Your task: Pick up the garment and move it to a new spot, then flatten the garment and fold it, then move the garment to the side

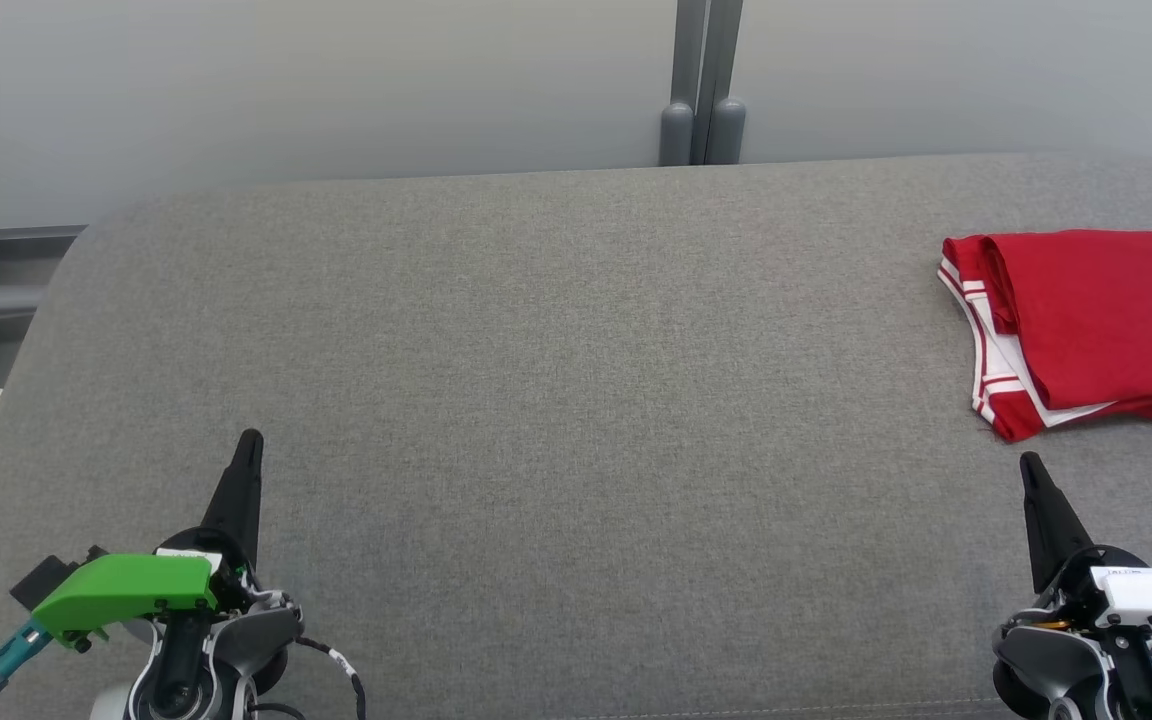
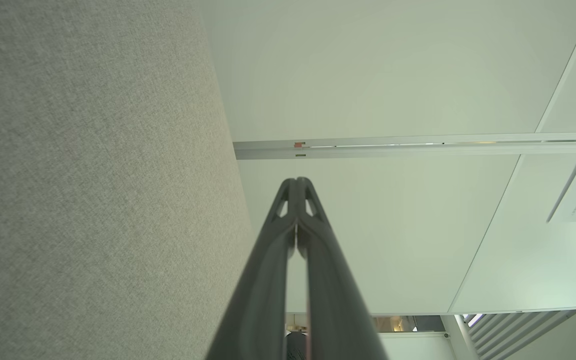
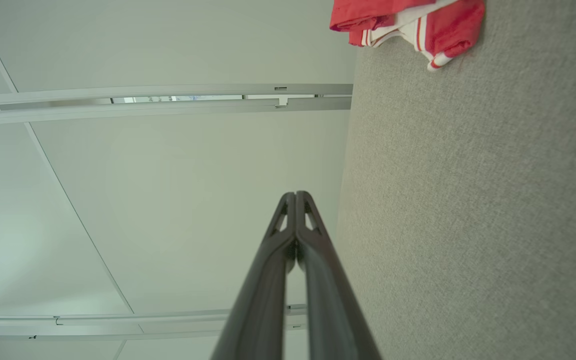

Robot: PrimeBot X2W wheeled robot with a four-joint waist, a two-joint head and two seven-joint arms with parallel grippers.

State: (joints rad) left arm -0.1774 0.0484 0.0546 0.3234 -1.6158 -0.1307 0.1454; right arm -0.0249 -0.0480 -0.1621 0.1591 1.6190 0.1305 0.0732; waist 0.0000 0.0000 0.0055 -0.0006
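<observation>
**Folded jersey at 3 o'clock, both end effectors empty**

My left end effector [image 1: 249, 440] sits at 7 o'clock in the head view and my right end effector [image 1: 1031, 462] at 5 o'clock, both low over the grey fabric worktop [image 1: 576, 400]. On each, the 2 dark fingers are pressed together tip to tip, with nothing between them.

The garment [image 1: 1086, 330], a red jersey with white trim and dark numerals, lies folded at 3 o'clock. It is partly cut off by the head view's border. It lies toward 12 o'clock from my right end effector, near it but not touching.

From how it lies, I judge the fold and the move to the side done, or nearly so. The risks from here are mine to cause:

- The fold looks loose. White-trimmed layers stick out at the bundle's 7 o'clock corner, so a pinch there might catch 1 layer alone and peel the stack open.
- The woven worktop probably grips cloth. Dragging the bundle instead of lifting it could roll the bottom layer under.
- I cannot tell how close the worktop's edge is beyond 3 o'clock, so a further push that way could tip the jersey off.
- Swinging my right arm toward 12 o'clock with the fingers low could snag the near hem.
</observation>
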